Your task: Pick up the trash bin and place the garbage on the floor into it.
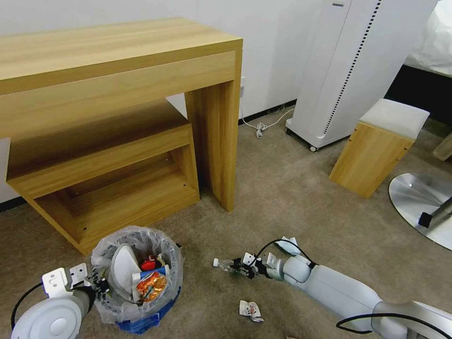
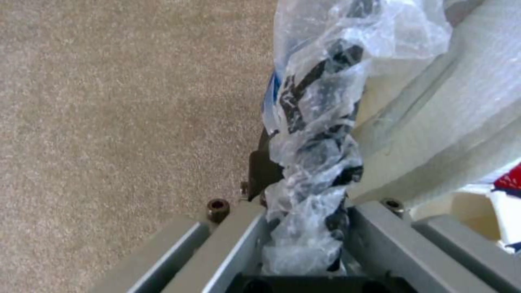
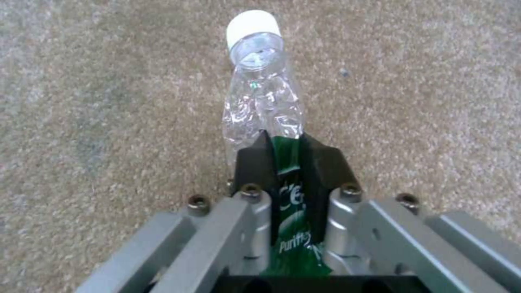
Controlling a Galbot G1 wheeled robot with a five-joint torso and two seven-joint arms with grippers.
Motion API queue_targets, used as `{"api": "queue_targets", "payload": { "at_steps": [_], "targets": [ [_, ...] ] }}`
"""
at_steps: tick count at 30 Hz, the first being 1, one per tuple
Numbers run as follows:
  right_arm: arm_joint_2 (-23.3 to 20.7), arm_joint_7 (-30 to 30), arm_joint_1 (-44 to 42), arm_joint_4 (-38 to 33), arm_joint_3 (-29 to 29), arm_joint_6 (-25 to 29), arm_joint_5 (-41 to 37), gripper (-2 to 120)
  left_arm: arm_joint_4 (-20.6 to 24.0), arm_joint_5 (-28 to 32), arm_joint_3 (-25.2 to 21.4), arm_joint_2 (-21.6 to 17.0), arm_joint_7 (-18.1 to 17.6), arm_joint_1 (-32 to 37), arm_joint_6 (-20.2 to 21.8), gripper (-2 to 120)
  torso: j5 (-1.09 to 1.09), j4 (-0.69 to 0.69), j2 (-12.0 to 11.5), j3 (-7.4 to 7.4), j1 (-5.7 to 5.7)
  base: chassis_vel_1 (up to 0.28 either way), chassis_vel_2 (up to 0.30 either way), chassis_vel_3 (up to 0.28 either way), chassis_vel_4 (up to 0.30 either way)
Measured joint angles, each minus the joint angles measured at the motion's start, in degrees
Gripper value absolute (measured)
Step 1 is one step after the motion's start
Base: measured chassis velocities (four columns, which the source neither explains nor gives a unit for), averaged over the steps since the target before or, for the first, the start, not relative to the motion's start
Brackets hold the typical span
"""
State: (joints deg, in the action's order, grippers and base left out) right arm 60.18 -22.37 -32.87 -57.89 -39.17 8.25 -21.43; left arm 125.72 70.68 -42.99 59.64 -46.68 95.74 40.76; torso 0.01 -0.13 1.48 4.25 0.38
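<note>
Bottle [image 3: 263, 110]: clear, crushed, white cap, green label; lies low over the floor [image 1: 292, 197], clamped at the label by the right pincer [image 3: 286, 152]. Trash bin [image 1: 136, 275]: blue, bag-lined, holding wrappers and a slipper [image 1: 123, 270]; left pincer [image 2: 304, 195] clenched on its bagged rim. Wrapper [image 1: 250, 310]: on carpet near the right arm.

Small round blue trash bin with clear plastic liner [image 1: 136, 278] on beige short-pile carpet [image 1: 292, 197], in front of light wooden desk with lower shelf [image 1: 117, 117]. White slipper [image 1: 123, 269] and orange snack wrapper [image 1: 151, 285] inside bin. Left gripper [image 1: 100, 284] at bin's left rim. Right of bin, crumpled clear plastic bottle with green label [image 1: 226, 264] lying on carpet, cap toward bin, right gripper [image 1: 242, 268] at its far end. Red-white wrapper [image 1: 250, 310] nearer robot. White tissue [image 1: 288, 245] behind right arm. Wooden stool with white cushion [image 1: 379, 146] far right.
</note>
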Motion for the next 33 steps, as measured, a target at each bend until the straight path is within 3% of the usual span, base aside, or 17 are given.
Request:
{"api": "queue_targets", "payload": {
  "at_steps": [4,12,15,19,21,23,25,26,29,31,33],
  "targets": [
    [-0.7,-0.2,-0.1,-1.1,1.1,0.4,-0.4,2,0.4,-0.1,0.0,0.3,-0.1,0.4,0.1,0,-0.01,0.0,0.0,0.0,0.0,0.0,0.0,0.0,0.0],
    [-2.6,-0.5,0.9,-4.1,4.9,1.0,-3.2,2,1.1,-0.6,0.1,0.9,-0.3,0.6,0.2,0,0.0,0.0,0.0,0.0,0.0,0.0,0.0,0.0,0.0],
    [-3.2,-1.0,1.0,-5.4,8.1,2.0,-3.5,2,1.2,-0.6,0.1,1.0,-0.4,0.7,0.3,0,0.01,-0.01,0.0,0.01,0.0,0.0,0.0,0.0,0.0],
    [-5.1,-1.9,1.1,-12.5,15.1,4.4,-6.3,2,1.6,-0.2,-0.1,1.0,-0.4,1.1,0.4,0,0.01,0.0,0.0,0.01,0.0,0.0,0.0,0.0,0.0],
    [-7.1,-3.6,2.2,-19.5,18.7,7.1,-13.3,2,1.6,0.1,-0.4,0.8,-0.5,1.4,0.5,0,-0.02,0.0,0.0,0.0,0.0,0.0,0.0,0.0,0.0],
    [-7.5,-4.3,2.6,-20.8,19.1,8.1,-15.3,2,1.7,0.1,-0.5,0.7,-0.5,1.4,0.5,0,-0.02,0.0,0.0,0.0,0.0,0.0,0.0,0.0,0.0],
    [-8.2,-8.2,4.7,-26.7,19.5,11.1,-26.4,2,2.2,1.3,-0.8,-0.2,-1.0,1.6,0.5,0,-0.01,0.0,0.0,0.01,0.0,0.0,0.0,0.0,0.0],
    [-8.2,-8.2,4.7,-26.7,19.5,11.1,-26.4,2,2.2,1.3,-0.8,-0.2,-1.0,1.6,0.5,0,-0.01,0.0,0.0,0.01,0.0,0.0,0.0,0.0,0.0],
    [-7.8,-11.7,6.9,-33.6,17.0,10.1,-36.2,2,3.6,3.7,-1.4,-1.5,-2.0,1.8,0.5,0,-0.02,0.0,0.0,0.0,0.0,0.0,0.0,0.0,0.0],
    [-7.4,-11.9,7.5,-35.5,15.7,9.3,-37.8,2,4.1,4.3,-1.6,-2.0,-2.2,2.1,0.5,0,-0.01,-0.01,0.0,0.0,0.0,0.0,0.0,0.0,0.0],
    [-5.7,-11.9,9.4,-38.2,10.7,8.3,-39.9,2,5.3,5.3,-2.2,-2.9,-2.6,3.0,0.5,0,-0.01,0.0,0.0,0.0,0.0,0.0,0.0,0.0,0.0]
  ]
}}
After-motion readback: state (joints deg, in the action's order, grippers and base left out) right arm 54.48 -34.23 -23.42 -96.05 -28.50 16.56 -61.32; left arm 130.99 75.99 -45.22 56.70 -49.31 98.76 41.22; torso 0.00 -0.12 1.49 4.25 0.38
